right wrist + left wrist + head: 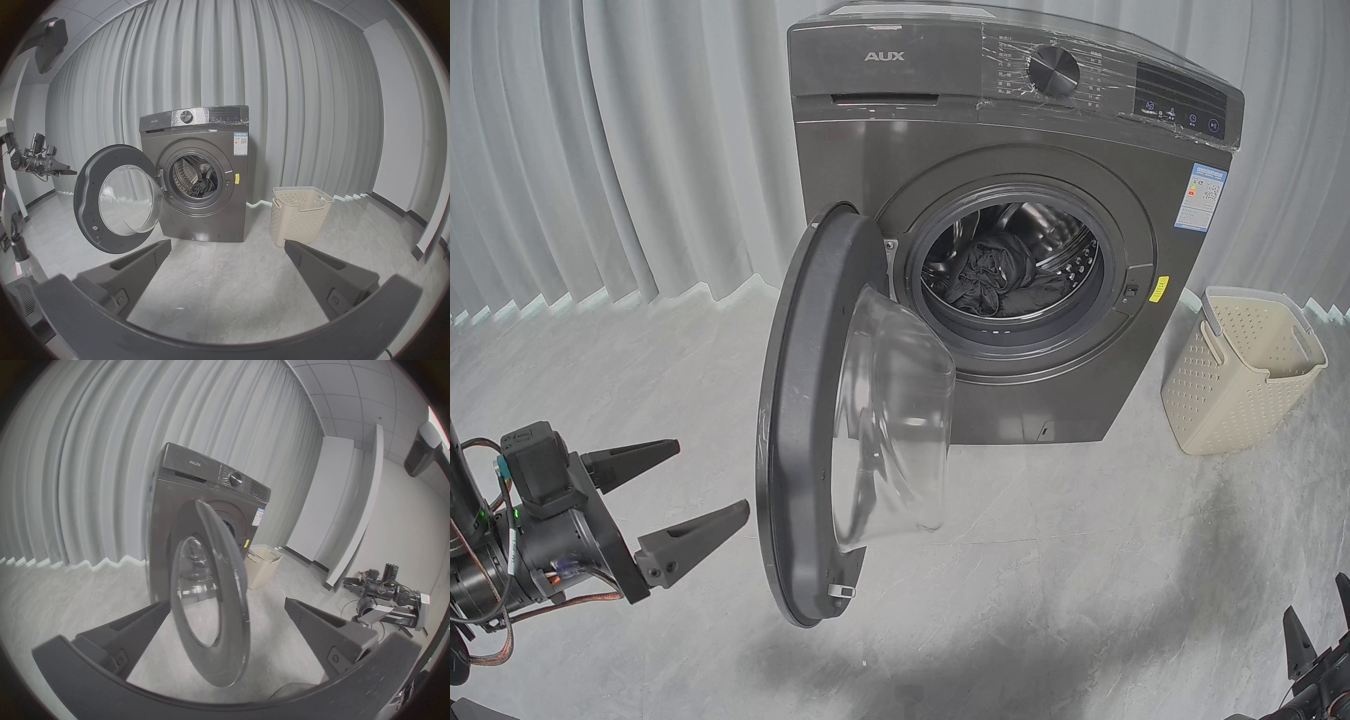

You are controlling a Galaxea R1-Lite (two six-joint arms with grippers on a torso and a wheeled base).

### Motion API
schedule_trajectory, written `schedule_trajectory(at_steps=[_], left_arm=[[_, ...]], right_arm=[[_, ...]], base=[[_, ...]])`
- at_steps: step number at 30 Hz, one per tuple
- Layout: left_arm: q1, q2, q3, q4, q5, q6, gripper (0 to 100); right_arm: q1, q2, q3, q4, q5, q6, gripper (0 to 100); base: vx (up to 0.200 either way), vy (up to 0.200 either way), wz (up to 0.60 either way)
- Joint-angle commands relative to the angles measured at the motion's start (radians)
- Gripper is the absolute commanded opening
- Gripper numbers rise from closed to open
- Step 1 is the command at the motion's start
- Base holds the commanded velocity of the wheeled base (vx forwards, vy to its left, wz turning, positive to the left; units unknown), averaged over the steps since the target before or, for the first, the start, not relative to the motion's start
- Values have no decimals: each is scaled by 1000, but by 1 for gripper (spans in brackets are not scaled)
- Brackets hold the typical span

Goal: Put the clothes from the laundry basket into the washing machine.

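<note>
currently facing the washing machine (1050, 403), standing at the far edge of the floor (1059, 562) with the curtain (637, 141) hanging behind it. seeing its round door (802, 422) hanging wide open on the left-hand hinge, inner glass bulging toward the drum. finding the clothes (994, 277), a dark crumpled heap, lying inside the drum, low in its mouth. spotting the laundry basket (1242, 375), cream and perforated, sitting upright on the floor just beside the machine's right front corner, not touching it. holding the left gripper (712, 475) in the air near the door's outer face, just short of it, fingers spreading wide and clasping nothing. holding the right gripper (227, 243) low over the floor's near right corner, well apart from basket and machine, fingers likewise gaping wide, empty.
</note>
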Motion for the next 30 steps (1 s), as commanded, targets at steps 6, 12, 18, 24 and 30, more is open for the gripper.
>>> schedule_trajectory(at_steps=[6, 12, 18, 24, 30], left_arm=[[73, 68, -2, -2, 2, 7, 100], [66, 180, -38, -17, 2, 8, 100], [38, 308, -85, -120, 1, 5, 100], [-43, 410, -148, -203, 30, 1, 100], [-132, 504, -248, -207, 79, -10, 100]], right_arm=[[1, -16, 18, 0, 0, -1, 100], [1, -16, 18, 0, 0, 1, 100], [1, -16, 18, 0, 0, 1, 100], [1, -16, 18, 0, 0, -1, 100], [1, -16, 18, 0, 0, -1, 100]], base=[[0, 0, 0], [0, 0, 0], [0, 0, 0], [0, 0, 0], [0, 0, 0]])
